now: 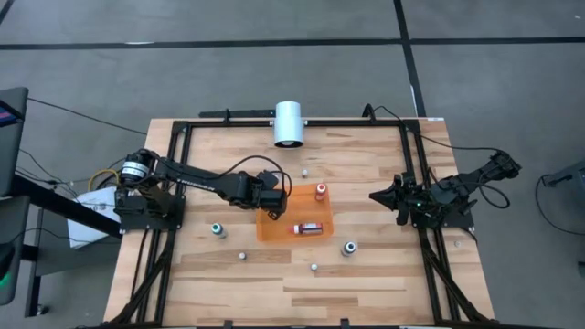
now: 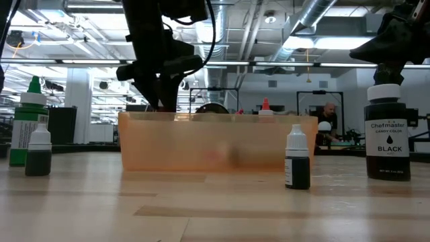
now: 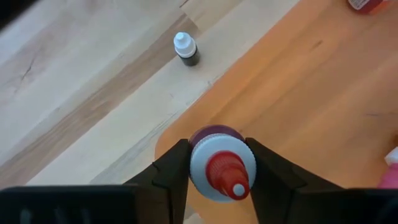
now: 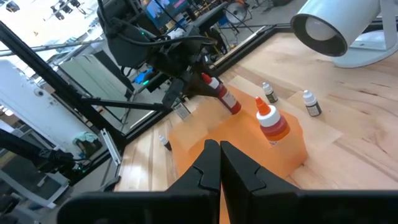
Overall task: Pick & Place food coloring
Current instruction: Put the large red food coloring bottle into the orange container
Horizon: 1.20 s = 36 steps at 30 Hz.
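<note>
Overhead, the left gripper [image 1: 272, 214] hangs above the far-left corner of the orange tray [image 1: 283, 229], its fingers [image 3: 171, 174] pinching a red-tipped food coloring bottle [image 3: 221, 169] by its white cap. 2 more red bottles are in the tray: 1 upright [image 1: 321, 191], 1 lying flat [image 1: 308, 228]. The right gripper [image 4: 214, 160] waits at the table's right edge, fingers pressed together.
</note>
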{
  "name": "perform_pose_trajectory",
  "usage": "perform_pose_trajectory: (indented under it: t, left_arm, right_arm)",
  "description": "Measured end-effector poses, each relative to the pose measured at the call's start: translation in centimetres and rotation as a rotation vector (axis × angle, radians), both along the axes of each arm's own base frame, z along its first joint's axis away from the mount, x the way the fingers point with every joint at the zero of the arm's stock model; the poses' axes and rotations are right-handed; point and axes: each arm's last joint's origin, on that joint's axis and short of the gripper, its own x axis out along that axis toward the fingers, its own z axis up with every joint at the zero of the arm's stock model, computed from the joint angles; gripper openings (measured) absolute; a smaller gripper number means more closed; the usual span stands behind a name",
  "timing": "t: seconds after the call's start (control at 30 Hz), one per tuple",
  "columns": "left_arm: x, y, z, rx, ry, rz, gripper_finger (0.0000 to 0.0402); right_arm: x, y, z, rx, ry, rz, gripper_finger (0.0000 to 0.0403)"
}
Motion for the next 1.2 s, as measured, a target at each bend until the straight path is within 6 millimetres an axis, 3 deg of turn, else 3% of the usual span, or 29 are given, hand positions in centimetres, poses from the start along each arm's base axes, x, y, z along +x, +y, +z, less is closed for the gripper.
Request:
perform_pose_trajectory:
  t: [0.3,1.07,1.2]
  left_arm:
    - [0.00,0.01,0.00,0.006,-0.003,0.009,0.0151]
    - [0.00,-0.04,-0.01,0.005,-0.006,0.013,0.0156]
    - [0.00,-0.04,-0.01,0.006,-0.007,0.014,0.0172]
  right_arm:
    - [0.00,0.00,0.00,0.010,-0.001,-0.001,0.0000]
    - [0.00,0.01,0.00,0.011,-0.001,0.002,0.0000]
    - [0.00,0.01,0.00,0.011,-0.001,0.002,0.0000]
